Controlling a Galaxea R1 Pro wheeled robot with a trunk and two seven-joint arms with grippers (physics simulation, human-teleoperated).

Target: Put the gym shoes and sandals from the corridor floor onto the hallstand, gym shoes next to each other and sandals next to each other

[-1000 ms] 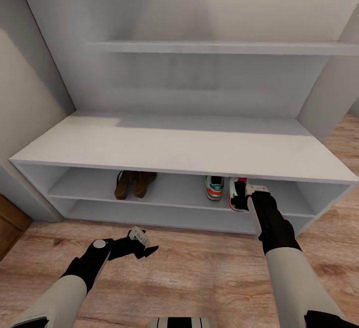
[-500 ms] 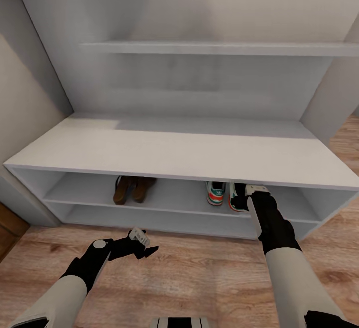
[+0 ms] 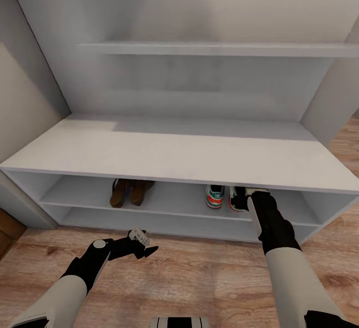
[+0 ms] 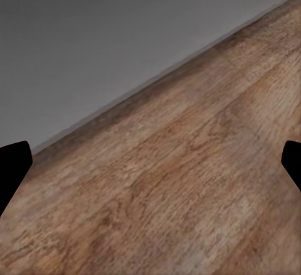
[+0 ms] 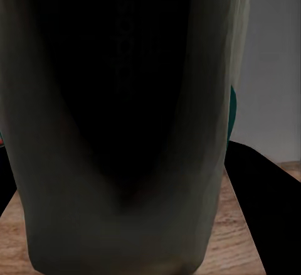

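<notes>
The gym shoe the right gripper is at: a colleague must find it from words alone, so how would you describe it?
Start at the wide grey hallstand and look along its upper open shelf. Two dark brown sandals sit left of centre, two gym shoes to the right. It is the right-hand gym shoe, the one the right gripper touches.

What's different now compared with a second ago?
Mostly the camera: the view has shifted, so the shoe rack sits slightly lower and wider in the picture. The right hand stays at the second gym shoe on the upper shelf, beside the first. The sandals and left hand look unchanged.
</notes>
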